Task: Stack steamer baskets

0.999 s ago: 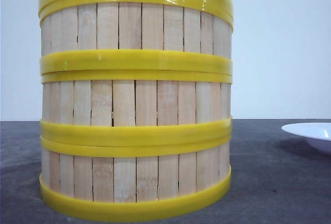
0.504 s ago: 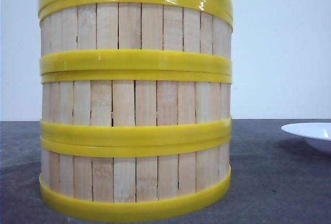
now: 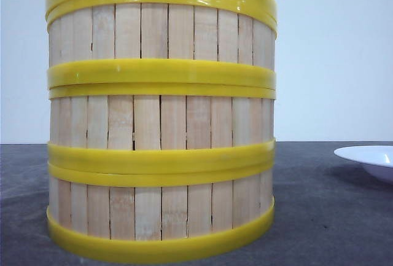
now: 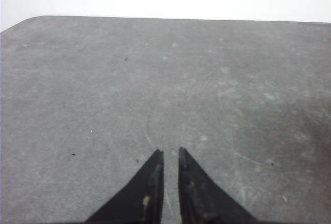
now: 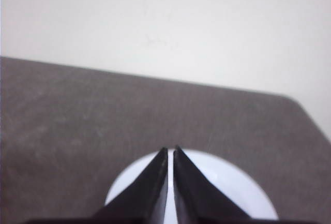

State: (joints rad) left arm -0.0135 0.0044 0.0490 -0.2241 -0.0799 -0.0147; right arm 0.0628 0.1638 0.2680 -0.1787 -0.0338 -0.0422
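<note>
the steamer baskets [image 3: 161,118] fill the near part of the front view, three of them stacked one on another in a straight column on the dark grey table [image 3: 331,217], each with pale bamboo slat walls between glossy yellow rims. the yellow bands meet flush where one basket sits on the next, and the stack stands upright. farther back and to the right, apart from the stack, the rim of a white plate [image 3: 368,158] shows at the edge of the view. behind everything is a plain white wall [image 3: 331,57].

neither arm shows in the front view. the left gripper [image 4: 170,154] hangs over bare tabletop, its black fingers nearly together, clenched on nothing. the right gripper [image 5: 170,150] is likewise pinched closed and empty, above the white plate [image 5: 227,182].
</note>
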